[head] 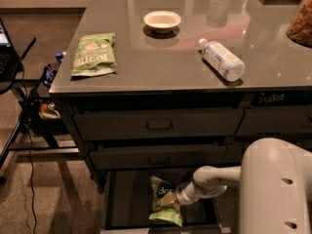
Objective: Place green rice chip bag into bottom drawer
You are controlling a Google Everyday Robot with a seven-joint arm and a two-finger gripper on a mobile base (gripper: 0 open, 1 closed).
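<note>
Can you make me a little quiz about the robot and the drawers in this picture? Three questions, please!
1. Fill in: on the countertop, the plastic bottle lies on its ____.
2. True or false: the green rice chip bag is inside the open bottom drawer.
3. Where is the gripper?
A) on the countertop
B) at the bag's edge, down in the drawer
C) touching the bottle

Key: 1 side; 2 true; 3 B.
</note>
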